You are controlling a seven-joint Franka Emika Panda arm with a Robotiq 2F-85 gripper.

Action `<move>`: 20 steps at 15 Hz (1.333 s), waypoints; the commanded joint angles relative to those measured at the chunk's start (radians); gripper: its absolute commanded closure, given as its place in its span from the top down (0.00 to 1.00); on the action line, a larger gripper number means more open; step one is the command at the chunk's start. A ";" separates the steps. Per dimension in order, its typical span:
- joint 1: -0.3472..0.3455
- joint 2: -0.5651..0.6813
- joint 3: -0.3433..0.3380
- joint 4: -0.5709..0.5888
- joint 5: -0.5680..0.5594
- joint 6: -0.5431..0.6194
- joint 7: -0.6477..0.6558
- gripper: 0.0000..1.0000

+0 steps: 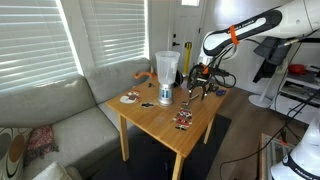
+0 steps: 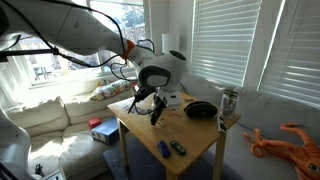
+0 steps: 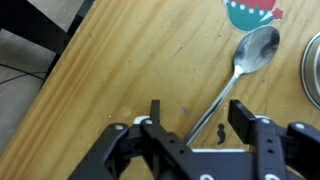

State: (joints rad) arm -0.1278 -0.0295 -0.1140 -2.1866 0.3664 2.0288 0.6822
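A metal spoon (image 3: 250, 52) lies on the wooden table (image 3: 120, 70), its bowl pointing away and its thin handle running down between my fingers. My gripper (image 3: 200, 120) hangs low over the handle with the jaws apart, one black finger (image 3: 157, 115) on each side, and neither visibly touches the handle. In both exterior views the gripper (image 1: 200, 86) (image 2: 151, 106) points down at the table top near the table's far part.
A teal and red round item (image 3: 250, 12) lies beyond the spoon, and the rim of a blender's base (image 3: 313, 70) shows at the right edge. A tall blender jar (image 1: 166, 70), its silver base, a black case and small blue items (image 2: 170, 148) stand on the table. A sofa (image 1: 60, 125) is beside it.
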 commanded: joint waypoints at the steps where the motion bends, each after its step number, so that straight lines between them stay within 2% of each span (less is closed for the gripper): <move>1: 0.009 0.025 0.007 0.015 0.046 0.037 0.043 0.81; 3: 0.011 0.036 0.009 0.023 0.061 0.046 0.054 0.76; 5: 0.012 0.045 0.010 0.033 0.061 0.036 0.067 0.52; 7: 0.012 0.051 0.010 0.039 0.051 0.025 0.081 0.43; 11: 0.010 0.052 0.009 0.040 0.037 0.025 0.105 0.13; 13: 0.009 0.052 0.008 0.040 0.025 0.027 0.115 0.02; 20: 0.006 0.039 0.004 0.049 -0.003 0.022 0.133 0.02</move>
State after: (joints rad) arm -0.1260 0.0040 -0.1062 -2.1554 0.3931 2.0540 0.7847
